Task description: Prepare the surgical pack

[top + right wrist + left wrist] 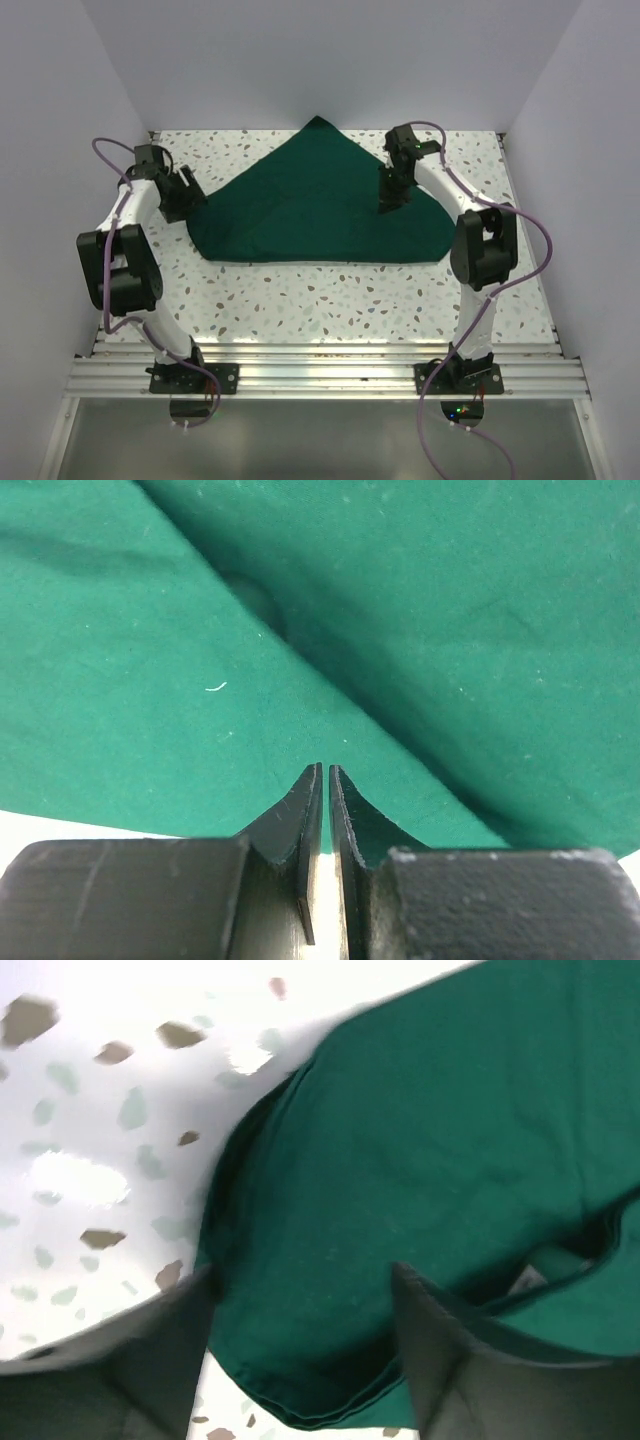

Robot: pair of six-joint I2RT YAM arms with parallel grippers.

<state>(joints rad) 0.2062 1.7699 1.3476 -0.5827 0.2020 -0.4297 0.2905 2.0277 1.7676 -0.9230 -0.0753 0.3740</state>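
The surgical pack's dark green cloth [320, 205] lies flat on the speckled table, folded into a broad triangle with its point toward the back wall. My left gripper [190, 205] is at the cloth's left corner. In the left wrist view it [302, 1275] stands open, with the layered corner of the cloth [420, 1140] lying under the gap between its fingers. My right gripper [388, 205] hovers over the right part of the cloth. Seen from the right wrist, it [326, 768] is shut with nothing between its jaws, above the cloth [150, 680] near its edge.
The speckled table [330, 290] is enclosed by white walls at the back and both sides. An aluminium rail [320, 375] carrying both arm bases runs along the near edge. Purple cables loop beside each arm.
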